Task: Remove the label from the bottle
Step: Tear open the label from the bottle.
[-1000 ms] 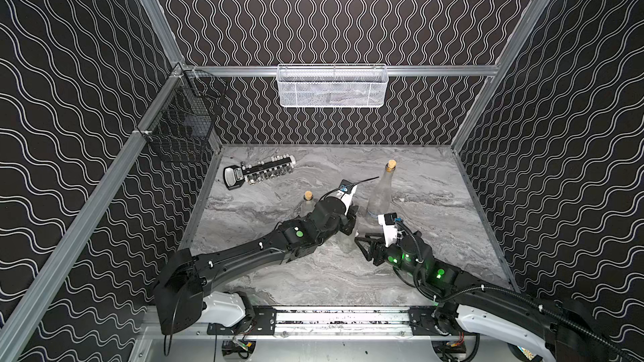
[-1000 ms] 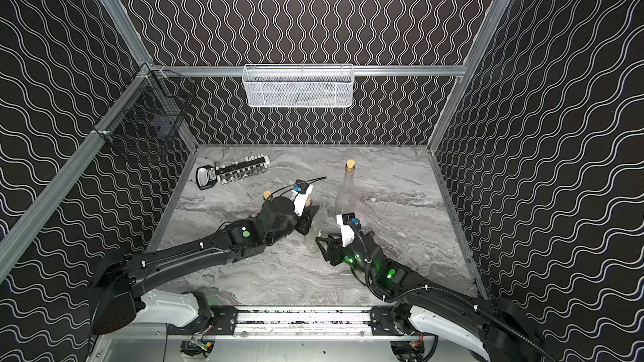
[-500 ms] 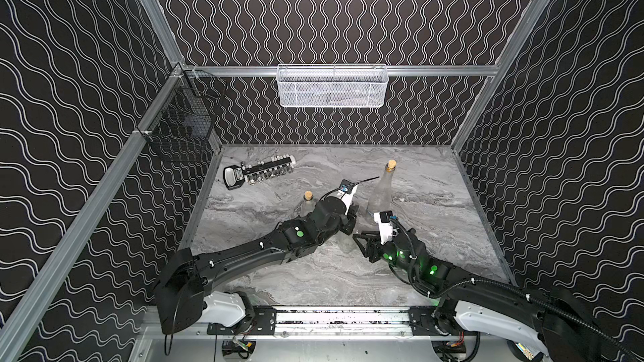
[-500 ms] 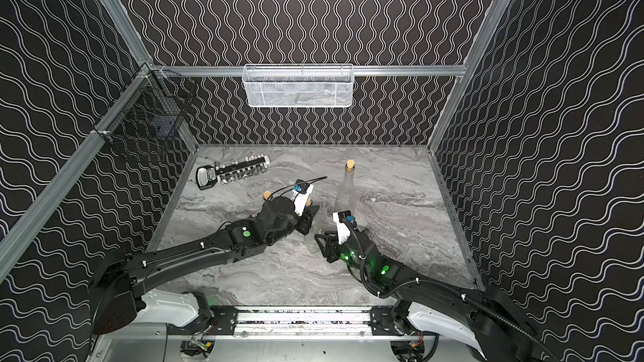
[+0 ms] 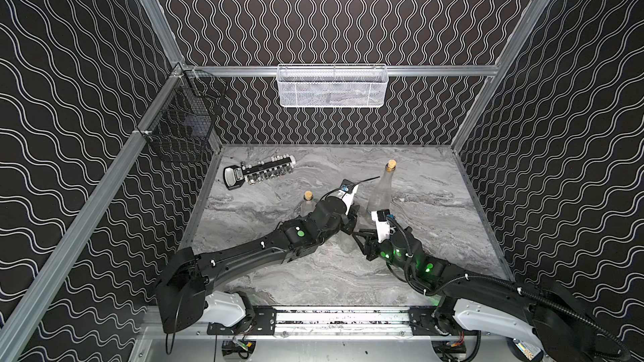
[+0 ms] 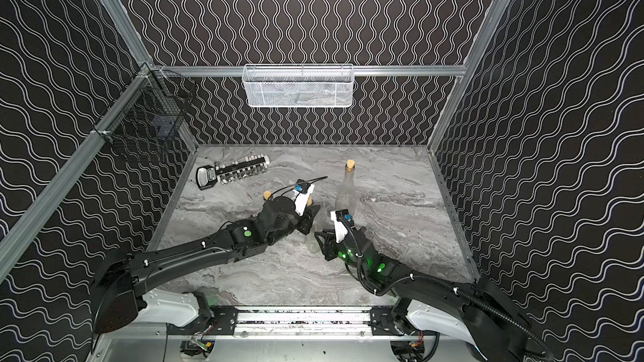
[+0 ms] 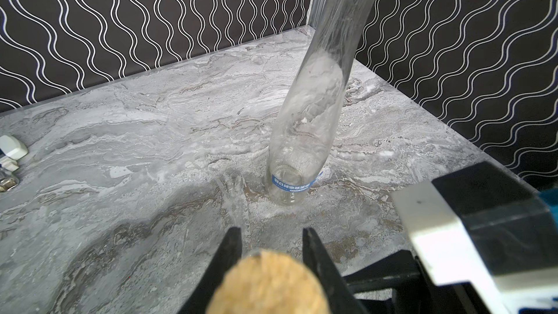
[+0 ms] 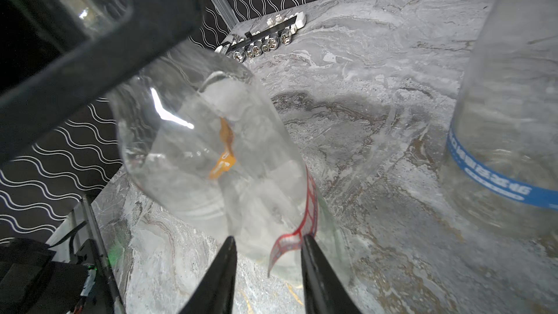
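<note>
Right wrist view: right gripper [image 8: 268, 238], jaws apart, with the loose peeled end of the red label [image 8: 311, 206] between them, low on the clear bottle [image 8: 196, 152] near the middle of the tabletop [image 8: 377, 86]. Left wrist view: left gripper [image 7: 268, 231] closed on that bottle's top, cork [image 7: 267, 282] between its jaws. Also in a top view: tall blue-banded bottle [image 5: 381, 189] upright just beyond, small corked bottle [image 5: 307, 201] to the left, socket rail [image 5: 259, 175] far left.

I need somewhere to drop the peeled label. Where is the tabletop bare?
Bare: the table between tall bottle and right wall, and the front between the arm bases. Crowded: the middle, where left pincer and right pincer flank the held bottle; socket rail far left.
</note>
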Motion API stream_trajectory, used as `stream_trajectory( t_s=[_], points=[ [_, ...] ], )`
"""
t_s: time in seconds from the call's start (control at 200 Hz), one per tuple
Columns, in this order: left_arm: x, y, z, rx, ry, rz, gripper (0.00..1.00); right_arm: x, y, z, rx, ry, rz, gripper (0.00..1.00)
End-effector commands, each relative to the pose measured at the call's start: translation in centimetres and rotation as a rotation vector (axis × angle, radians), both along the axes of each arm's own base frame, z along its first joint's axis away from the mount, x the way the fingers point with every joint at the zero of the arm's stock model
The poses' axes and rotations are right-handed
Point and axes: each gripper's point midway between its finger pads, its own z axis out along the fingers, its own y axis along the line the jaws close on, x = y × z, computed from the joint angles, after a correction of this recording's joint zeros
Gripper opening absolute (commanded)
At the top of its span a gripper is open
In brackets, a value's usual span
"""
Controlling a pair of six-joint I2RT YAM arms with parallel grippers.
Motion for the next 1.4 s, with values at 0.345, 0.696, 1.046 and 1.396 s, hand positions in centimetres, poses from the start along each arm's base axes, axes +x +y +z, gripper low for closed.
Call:
stream_trajectory(
  t_s=[0.345, 0.696, 1.046, 1.396],
  points=[
    [-0.8, -0.1, -0.9, 0.007, 0.044, -0.029, 0.0, 0.8, 0.0, 0.6, 0.006, -0.035, -0.029, 0.27],
    [-1.3, -0.1, -0.9, 0.003, 0.052, -0.047, 0.0, 1.2, -0.1, 0.6, -0.002, -0.044, -0.051, 0.2],
    [-1.5, -0.5, -1.4, 0.006, 0.064, -0.066, 0.0, 1.4, 0.4, 0.9, -0.005, -0.057, -0.039, 0.21],
    [-1.7, -0.6, -1.6, 0.007, 0.069, -0.073, 0.0, 1.6, 0.4, 1.0, -0.009, -0.069, -0.046, 0.18]
  ],
)
